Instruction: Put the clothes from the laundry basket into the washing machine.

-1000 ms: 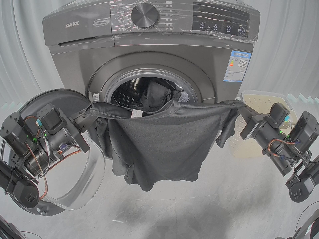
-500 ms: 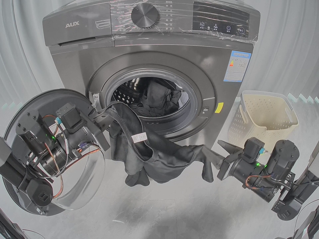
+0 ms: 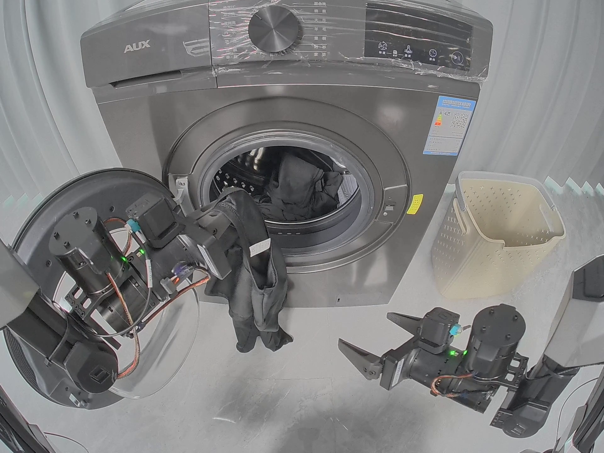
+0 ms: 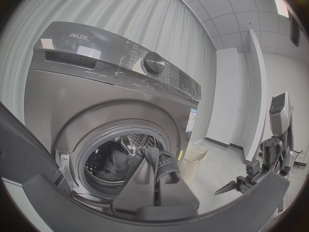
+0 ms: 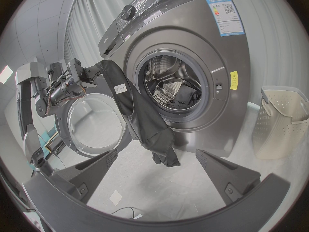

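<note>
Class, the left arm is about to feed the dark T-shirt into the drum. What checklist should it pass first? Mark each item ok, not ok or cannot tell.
1. Left gripper jaws shut on the dark grey fabric T-shirt: ok.
2. Round grey washing machine door swung open: ok.
3. Drum mouth free, dark clothes lying inside: ok.
4. Right gripper open, apart from the shirt: ok.
5. Shirt hem off the grey floor: cannot tell.
</note>
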{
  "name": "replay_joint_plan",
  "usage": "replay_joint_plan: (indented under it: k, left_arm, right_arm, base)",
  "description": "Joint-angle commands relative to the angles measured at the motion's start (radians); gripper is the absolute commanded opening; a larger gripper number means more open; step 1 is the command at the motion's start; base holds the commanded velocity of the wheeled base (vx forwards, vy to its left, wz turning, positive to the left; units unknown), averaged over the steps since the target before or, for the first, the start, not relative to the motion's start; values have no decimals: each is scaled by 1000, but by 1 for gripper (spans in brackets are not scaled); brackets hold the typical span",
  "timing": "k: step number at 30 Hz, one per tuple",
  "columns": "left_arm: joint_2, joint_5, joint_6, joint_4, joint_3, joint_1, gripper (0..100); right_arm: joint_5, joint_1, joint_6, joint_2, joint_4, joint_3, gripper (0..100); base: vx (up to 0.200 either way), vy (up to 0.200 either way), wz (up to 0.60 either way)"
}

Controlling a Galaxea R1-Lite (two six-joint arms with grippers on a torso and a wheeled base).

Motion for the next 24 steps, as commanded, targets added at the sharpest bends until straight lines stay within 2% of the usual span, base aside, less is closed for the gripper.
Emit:
replay_joint_plan:
  k: [1,3,10,22,24]
  left_arm:
    - [2,28,-5,21,-8,-20,0]
    - [-2,32,-8,31,-9,-23,0]
    - [-7,35,-51,42,-17,-34,0]
    - [-27,33,-66,42,-28,-37,0]
    - [-27,33,-66,42,-28,-37,0]
  right_arm:
    - [-1,-9,-7,125,-1,-111,100]
    - [0,-7,-12,146,1,-154,100]
    - [6,-7,-49,244,1,-292,100]
    - [14,-27,-61,392,1,-470,100]
    - [15,-27,-61,395,1,-473,100]
  base:
    - [0,0,0]
    - [0,0,0]
    - [0,0,0]
    - [0,0,0]
    - [0,0,0]
